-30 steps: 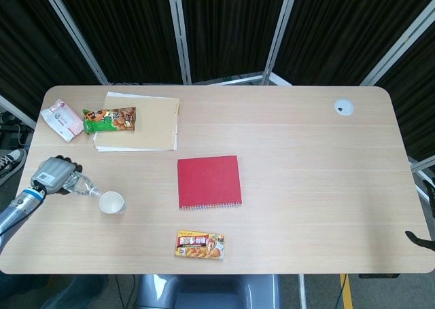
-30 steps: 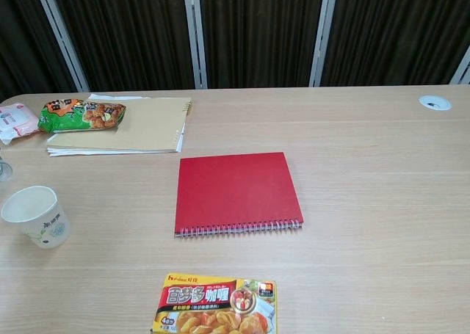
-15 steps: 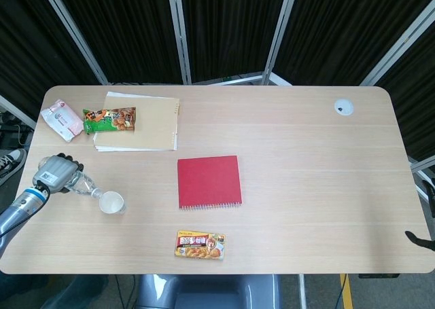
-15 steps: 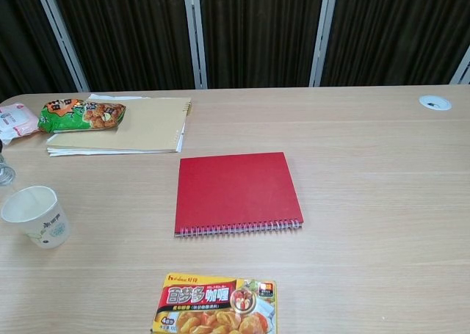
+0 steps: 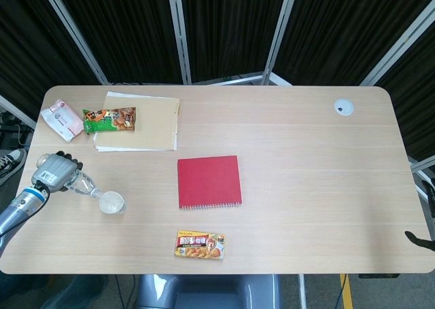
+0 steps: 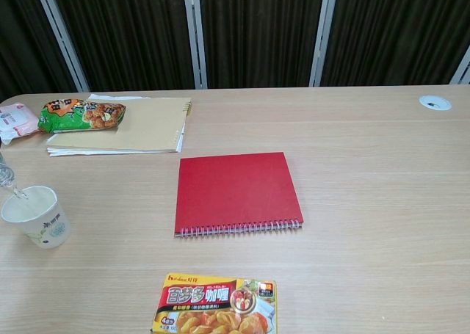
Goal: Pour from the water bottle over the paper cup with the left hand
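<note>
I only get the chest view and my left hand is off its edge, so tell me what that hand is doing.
Observer: In the head view the left hand grips the water bottle, its fingers wrapped around the bottle's base end.
Operator: Give me the bottle's angle next.
Observer: It is tipped well over, neck pointing down to the right, toward the paper cup.
Operator: Now say where the mouth sits against the cup.
Observer: From above, the mouth is at the cup's upper-left rim, not over its middle.
</note>
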